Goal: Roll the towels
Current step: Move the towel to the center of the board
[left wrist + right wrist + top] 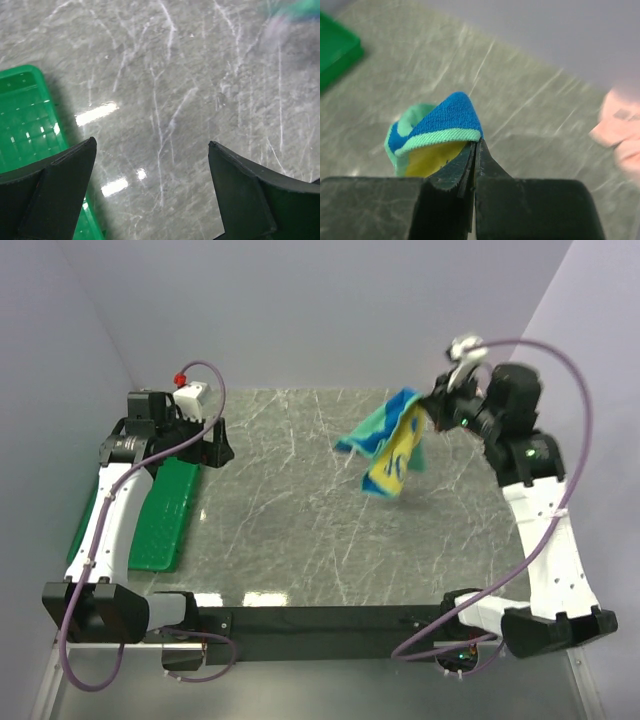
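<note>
1. From the top camera, the left end effector [214, 440] sits at the far left of the grey marbled table [300, 540], over the far end of the green tray [160, 515], with its jaws pointing right. The right end effector [435, 407] is raised at the far right and is closed on one edge of the teal and blue towel [392, 443]. The towel hangs down and to the left from that grip, showing a yellow side as well. It hangs over the far right part of the table. I cannot tell whether its lowest corner touches the surface.

2. In the left wrist view, the two dark fingers stand wide apart with nothing between them, only bare table below. A corner of the green tray lies at the left, just beside the left finger. A blurred teal shape shows at the top right corner, too smeared to make out.

3. In the right wrist view, the jaws are pressed together and pinch the striped hem of the teal and blue towel. The cloth bunches above and to the left of the fingertips. The pink towel [620, 127] shows blurred at the right edge, apart from the held one. The green tray is at the upper left.
</note>
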Controlling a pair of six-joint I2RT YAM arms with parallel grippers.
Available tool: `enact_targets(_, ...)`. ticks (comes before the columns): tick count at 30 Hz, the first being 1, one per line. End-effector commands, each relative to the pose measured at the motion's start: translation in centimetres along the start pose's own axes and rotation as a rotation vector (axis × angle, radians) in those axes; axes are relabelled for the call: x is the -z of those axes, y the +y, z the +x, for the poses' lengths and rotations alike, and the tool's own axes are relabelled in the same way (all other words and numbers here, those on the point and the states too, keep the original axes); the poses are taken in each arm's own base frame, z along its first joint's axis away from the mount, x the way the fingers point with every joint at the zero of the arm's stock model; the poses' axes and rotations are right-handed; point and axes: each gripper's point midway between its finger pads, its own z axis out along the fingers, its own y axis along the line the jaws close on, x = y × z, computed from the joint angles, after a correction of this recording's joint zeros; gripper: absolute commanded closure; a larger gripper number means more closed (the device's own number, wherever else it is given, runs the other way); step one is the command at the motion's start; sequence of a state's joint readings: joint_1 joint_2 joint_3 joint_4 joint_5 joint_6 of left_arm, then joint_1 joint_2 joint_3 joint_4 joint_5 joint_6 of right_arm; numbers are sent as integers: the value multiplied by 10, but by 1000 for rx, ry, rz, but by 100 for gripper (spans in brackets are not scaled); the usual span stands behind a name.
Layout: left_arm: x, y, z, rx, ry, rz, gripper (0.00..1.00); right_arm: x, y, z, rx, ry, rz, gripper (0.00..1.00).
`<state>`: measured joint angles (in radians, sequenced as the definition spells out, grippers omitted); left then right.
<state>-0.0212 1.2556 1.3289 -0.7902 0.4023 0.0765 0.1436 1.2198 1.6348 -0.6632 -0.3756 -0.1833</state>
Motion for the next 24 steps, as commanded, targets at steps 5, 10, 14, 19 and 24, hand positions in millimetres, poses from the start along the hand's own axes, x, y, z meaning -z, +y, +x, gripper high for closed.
enact_targets(5, 6, -36, 23, -72, 0, 189, 9, -47, 42, 149, -246, 220, -114, 100)
enact_targets(10, -3, -51, 55, -171, 70, 230, 12, -74, 51, 228, -379, 417, -115, 100)
enact_targets(14, -16, -66, 75, -247, 124, 291, 14, -79, 54, 259, -435, 481, -104, 100)
enact_targets(19, -39, -84, 88, -337, 152, 345, 17, -78, 50, 279, -507, 511, -56, 100)
enact_targets(24, -78, -99, 93, -375, 191, 346, 22, -67, 2, 307, -579, 561, 94, 100)
